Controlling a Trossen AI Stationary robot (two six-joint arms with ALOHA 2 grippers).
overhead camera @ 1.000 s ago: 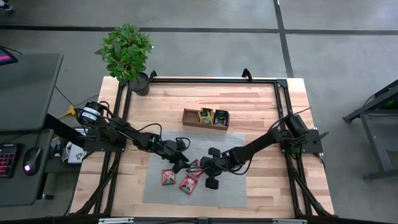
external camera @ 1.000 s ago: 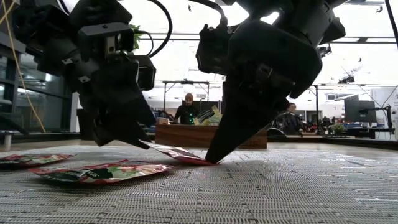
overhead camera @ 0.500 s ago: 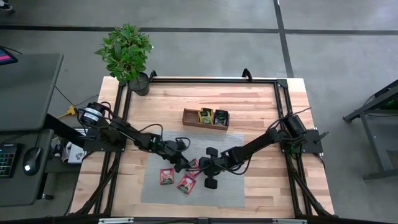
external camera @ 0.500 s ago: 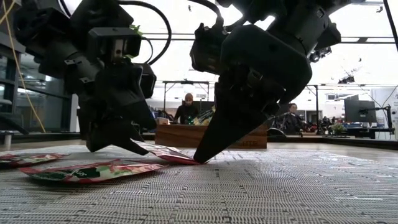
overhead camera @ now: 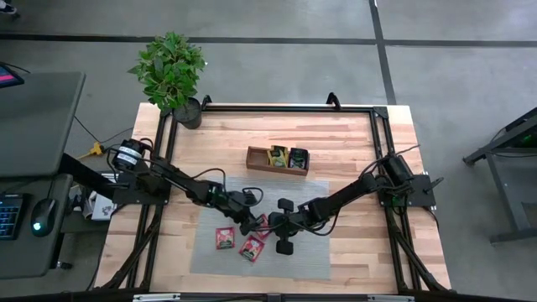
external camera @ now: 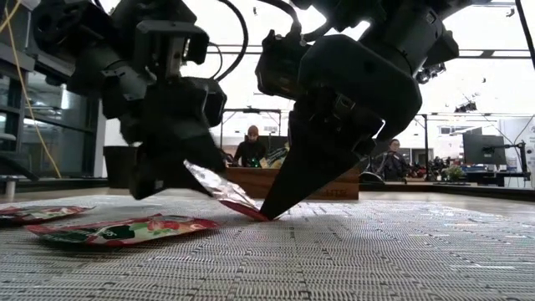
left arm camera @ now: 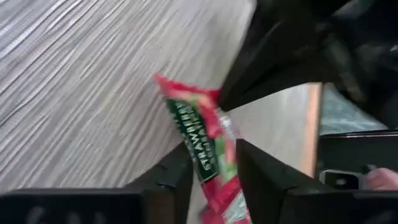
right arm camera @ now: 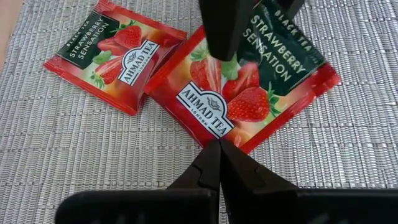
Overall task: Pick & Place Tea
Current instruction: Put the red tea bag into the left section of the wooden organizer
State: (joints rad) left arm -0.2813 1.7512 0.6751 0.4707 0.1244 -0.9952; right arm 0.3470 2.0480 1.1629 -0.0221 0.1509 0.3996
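Note:
A red strawberry tea sachet [external camera: 221, 191] stands tilted on the grey mat [overhead camera: 302, 256] between both grippers. My left gripper [external camera: 180, 171] is closing on its raised end. My right gripper [external camera: 267, 213] is shut, its tips down on the sachet's low end. In the high view the left gripper [overhead camera: 252, 223] and right gripper [overhead camera: 273, 225] meet over this sachet [overhead camera: 263, 223]. Two more red sachets [overhead camera: 225, 238] [overhead camera: 252, 247] lie flat on the mat nearby. My left gripper is closing on the sachet's raised end [left arm camera: 214, 171] between its two fingers, slanting down from the table's left. That end is lifted off the mat and the sachet slopes down to its far end [left arm camera: 168, 84]. My right gripper presses its shut fingertips [right arm camera: 219, 152] on the sachet's low corner [right arm camera: 219, 138], slanting down from the table's right. That corner stays on the mat.
The brown wooden tray [overhead camera: 256, 159] holds dark and yellow sachets at the table's far middle. A potted plant [overhead camera: 172, 71] stands at the far left corner. A flat sachet [external camera: 125, 230] lies just left of the grippers. People sit in the room behind.
My left gripper has closed further on the sachet's raised end. The sachet, nearly flat a second ago, now slopes, with its other end staying on the mat under my right gripper. My right gripper shifted slightly toward the table's left, then kept still.

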